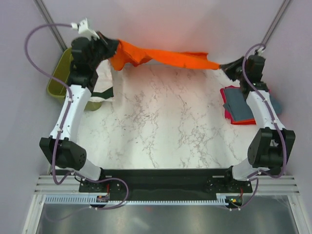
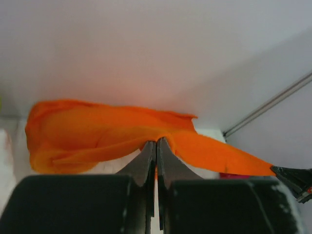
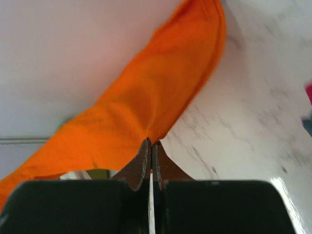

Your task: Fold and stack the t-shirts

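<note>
Top external: left gripper (image 1: 111, 49) and right gripper (image 1: 225, 66) clamp the orange t-shirt (image 1: 161, 57), not yet folded; folded stack (image 1: 237, 105) near its right end; white shirt (image 1: 104, 80) waits.

Table (image 1: 165, 131) centre open — orange t-shirt (image 1: 161, 56) spans far edge; stack (image 1: 239, 105) right, bin (image 1: 56, 85) left.

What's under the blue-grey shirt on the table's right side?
A red shirt, its edges showing along the near and left sides. The right arm crosses the stack, so anything else beneath the blue-grey shirt is hidden.
</note>
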Available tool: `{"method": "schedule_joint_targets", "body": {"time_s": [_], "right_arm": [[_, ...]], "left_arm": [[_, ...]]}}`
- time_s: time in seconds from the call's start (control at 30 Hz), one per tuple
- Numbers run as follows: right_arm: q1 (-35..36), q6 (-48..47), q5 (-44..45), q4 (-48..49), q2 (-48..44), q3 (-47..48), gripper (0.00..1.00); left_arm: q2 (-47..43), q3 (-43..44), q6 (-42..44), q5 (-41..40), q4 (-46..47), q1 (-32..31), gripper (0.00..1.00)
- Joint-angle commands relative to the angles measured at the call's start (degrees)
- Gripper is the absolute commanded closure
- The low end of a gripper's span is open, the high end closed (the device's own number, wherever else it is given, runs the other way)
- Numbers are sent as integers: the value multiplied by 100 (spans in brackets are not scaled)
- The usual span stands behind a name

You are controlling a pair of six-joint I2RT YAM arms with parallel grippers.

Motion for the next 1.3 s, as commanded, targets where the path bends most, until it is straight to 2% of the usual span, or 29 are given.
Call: {"method": "schedule_joint_targets", "body": {"time_s": [0.0, 0.07, 0.17, 0.27, 0.43, 0.6, 0.93, 1.1, 1.27], "right_arm": [[-20, 202, -369, 889, 4, -1020, 100], [-11, 140, -430, 978, 109, -1476, 100], [-20, -44, -396, 1039, 258, -1925, 100], [-20, -246, -360, 1039, 355, -2268, 100], [-20, -404, -124, 1048, 198, -2945, 100], [-11, -589, 62, 969, -531, -3894, 100], [-20, -1072, 554, -321, -2473, -5055, 100], [-20, -1204, 966, -849, -3344, -5521, 100], [-20, -1222, 1055, -1298, -3933, -5951, 100]], "left_arm": [[-949, -1963, -355, 35, 833, 12, 98], [-1353, -3182, -778, 52, 1448, 4, 98], [-1925, -4109, -955, -131, 1432, -145, 98], [-2295, -4812, -1112, -395, 1187, -409, 98], [-2673, -5938, -1526, -229, 984, -673, 98], [-3691, -6660, -1623, -817, 248, -673, 98], [-5835, -7934, -1982, -871, -1133, -691, 98], [-6417, -8296, -2316, -546, -1583, -691, 98], [-6523, -8481, -2396, -414, -1838, -691, 98]]}}
